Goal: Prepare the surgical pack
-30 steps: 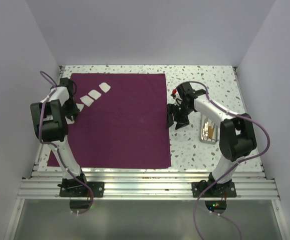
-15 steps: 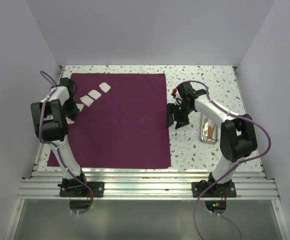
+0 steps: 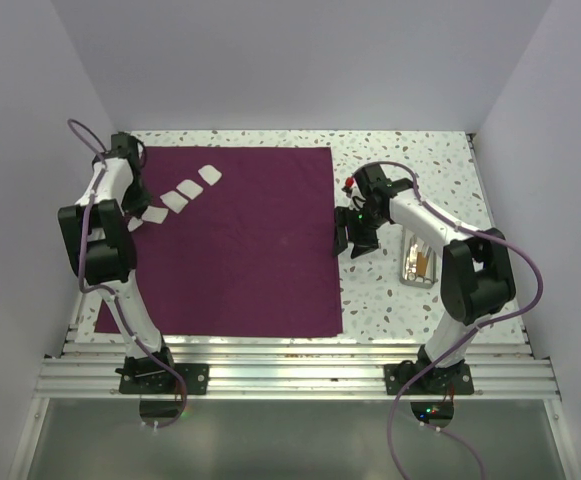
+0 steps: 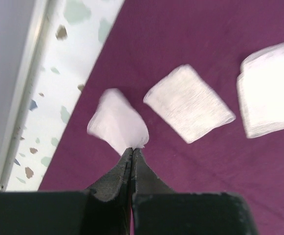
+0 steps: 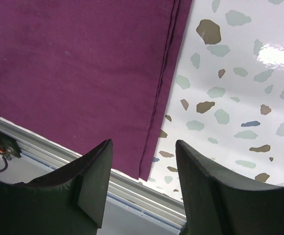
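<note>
The surgical pack [image 3: 240, 245] is a purple-maroon sheet spread flat on the table. A diagonal row of white gauze pads [image 3: 188, 188] lies on its far left corner. My left gripper [image 3: 136, 216] is at the near end of that row. In the left wrist view it [image 4: 132, 151] is shut on one corner of a gauze pad [image 4: 117, 122], close to the sheet's left edge, with two more pads [image 4: 188, 103] to its right. My right gripper [image 3: 353, 240] is open and empty over the sheet's right hem [image 5: 161, 98], its jaws wide apart [image 5: 144, 152].
A small metal tray [image 3: 418, 260] holding instruments lies on the speckled table [image 3: 400, 300] to the right of my right gripper. A metal rail [image 3: 290, 345] runs along the near edge. White walls close in the left, back and right sides.
My left wrist has swung toward the far left corner with a gauze pad pinched in it. The right gripper has stayed almost still at the sheet's right edge.
</note>
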